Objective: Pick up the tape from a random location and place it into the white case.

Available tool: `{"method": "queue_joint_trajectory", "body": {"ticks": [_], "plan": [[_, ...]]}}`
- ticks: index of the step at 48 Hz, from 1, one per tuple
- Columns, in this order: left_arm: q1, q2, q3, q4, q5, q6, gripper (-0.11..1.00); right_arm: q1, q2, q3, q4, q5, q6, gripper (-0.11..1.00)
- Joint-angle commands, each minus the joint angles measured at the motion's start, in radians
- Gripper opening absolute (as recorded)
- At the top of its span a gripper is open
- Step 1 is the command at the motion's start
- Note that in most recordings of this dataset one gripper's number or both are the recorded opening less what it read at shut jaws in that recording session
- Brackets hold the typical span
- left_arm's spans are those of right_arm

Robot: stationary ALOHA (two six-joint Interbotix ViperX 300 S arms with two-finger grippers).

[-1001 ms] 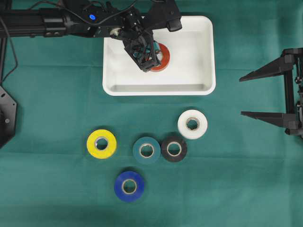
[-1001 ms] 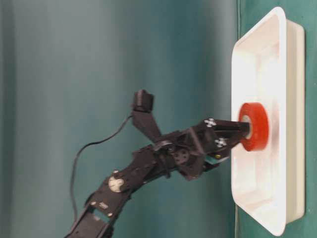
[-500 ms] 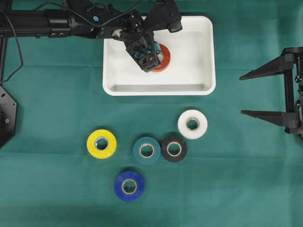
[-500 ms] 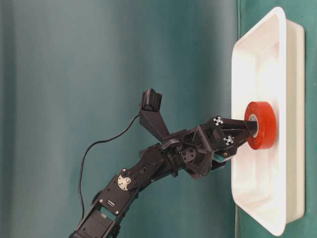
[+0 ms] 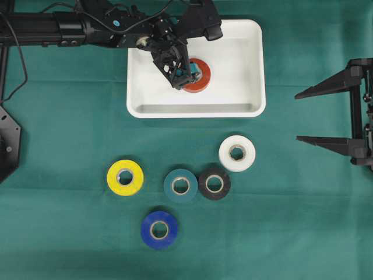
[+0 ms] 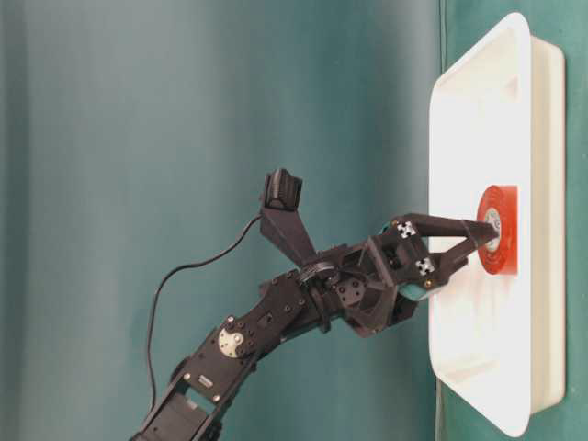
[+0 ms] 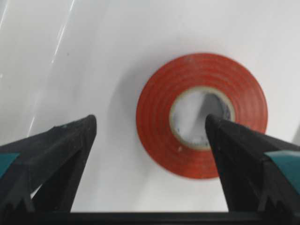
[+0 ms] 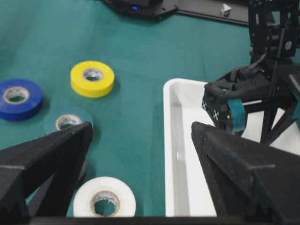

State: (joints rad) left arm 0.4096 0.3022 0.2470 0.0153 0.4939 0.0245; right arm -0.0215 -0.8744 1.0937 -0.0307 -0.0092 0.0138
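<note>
Six tape rolls are showing in all: one red roll (image 5: 198,75) is lying flat inside the white case (image 5: 250,70) at the far side of the green cloth (image 5: 70,233), and five are sitting loose on the near side — white (image 5: 236,153), black (image 5: 214,184), teal (image 5: 180,185), yellow (image 5: 125,177) and blue (image 5: 158,229). Two grippers are in sight. The left gripper (image 7: 150,136) is hanging over the red roll, jaws spread, one fingertip (image 7: 220,129) over its core. The right gripper (image 5: 306,116) is waiting at the right, gaping wide.
</note>
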Motion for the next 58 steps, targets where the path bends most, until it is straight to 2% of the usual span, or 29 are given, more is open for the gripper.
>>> {"method": "queue_joint_trajectory", "body": {"ticks": [1, 16, 28, 34, 47, 58], "plan": [[0.002, -0.087, -0.006, -0.002, 0.009, 0.000, 0.95, -0.002, 0.003, -0.032, -0.002, 0.005, 0.003, 0.91], [-0.026, -0.276, -0.003, -0.002, 0.092, 0.000, 0.95, -0.002, -0.002, -0.049, 0.002, 0.032, 0.005, 0.91], [-0.060, -0.319, 0.023, -0.002, 0.091, -0.002, 0.95, -0.002, -0.008, -0.051, 0.002, 0.035, 0.005, 0.91], [-0.104, -0.324, 0.031, -0.002, 0.075, -0.003, 0.95, -0.002, -0.008, -0.051, 0.002, 0.035, 0.005, 0.91], [-0.264, -0.319, 0.032, -0.002, 0.054, -0.003, 0.95, -0.002, -0.005, -0.048, 0.003, 0.035, 0.006, 0.91], [-0.305, -0.347, 0.058, -0.002, 0.063, -0.005, 0.94, -0.002, -0.006, -0.049, 0.005, 0.035, 0.008, 0.91]]}}
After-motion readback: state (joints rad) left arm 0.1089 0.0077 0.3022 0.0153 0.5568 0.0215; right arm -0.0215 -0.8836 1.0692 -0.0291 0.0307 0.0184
